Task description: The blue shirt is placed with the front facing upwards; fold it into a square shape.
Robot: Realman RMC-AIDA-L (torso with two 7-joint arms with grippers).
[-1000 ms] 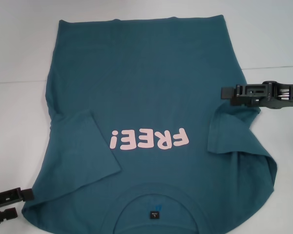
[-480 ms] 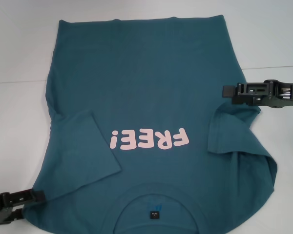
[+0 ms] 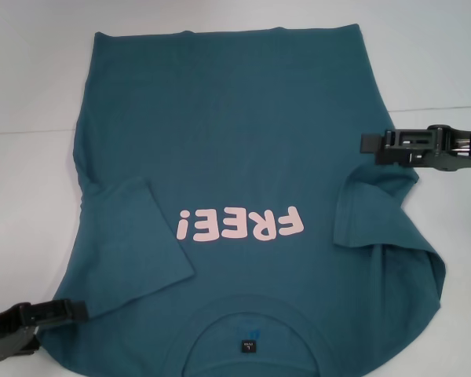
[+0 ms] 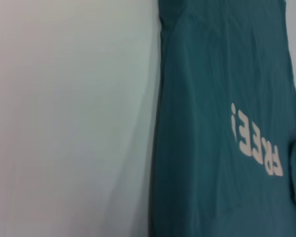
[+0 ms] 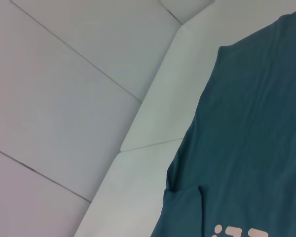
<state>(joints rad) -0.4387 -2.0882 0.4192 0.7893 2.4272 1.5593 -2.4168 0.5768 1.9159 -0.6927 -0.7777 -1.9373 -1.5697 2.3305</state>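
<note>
both grippers are black blocky plastic; the right gripper [image 3: 369, 146] carries a white label, the left gripper [image 3: 71, 311] none visible.

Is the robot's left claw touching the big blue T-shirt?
Cannot tell. In the head view the black left gripper overlaps the near edge of the dark teal-blue cotton T-shirt, but whether it rests on the cloth or hovers above is unclear.

A plain white surface [image 3: 31, 94] fills the scene, with a faint straight seam line [image 3: 432, 108] crossing it; pale panels with thin joints [image 5: 64, 44] lie beyond its edge.
</note>
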